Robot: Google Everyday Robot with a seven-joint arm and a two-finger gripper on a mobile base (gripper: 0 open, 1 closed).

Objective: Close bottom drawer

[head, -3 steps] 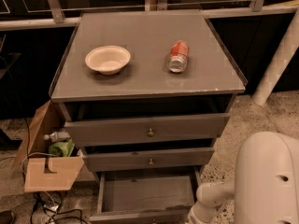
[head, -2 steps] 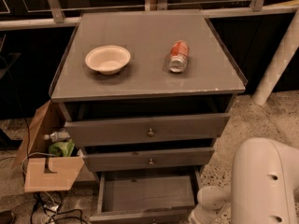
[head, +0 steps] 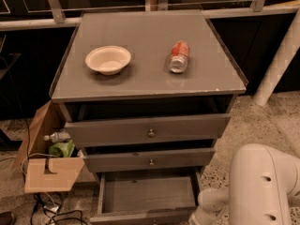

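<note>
So the job isn't done yet as far as I can see. The bottom drawer (head: 147,193) is pulled way out of the grey cabinet (head: 140,81). You can look straight down into its bare tray, and its front panel sits right at the bottom edge of the view. The middle drawer (head: 150,159) and the top drawer (head: 147,130) both stick out a little too, with a dark gap above each, but they're nowhere near as far out as the bottom one. The white robot arm (head: 262,186) is parked in the bottom right corner, and its wrist end reaches down toward the front right corner of the open drawer. The gripper itself is past the bottom edge of the view right about there, so I can't tell if it's open or closed, or whether it's touching the drawer front. My read is that the approach is about done and the whole push is left: get against that front panel and slide the tray all the way back in. On the cabinet top a paper bowl (head: 108,59) sits toward the left edge and a soda can (head: 178,56) lies on its side toward the right edge, both well clear of the action. A cardboard box (head: 49,172) sits against the cabinet's left side.
</note>
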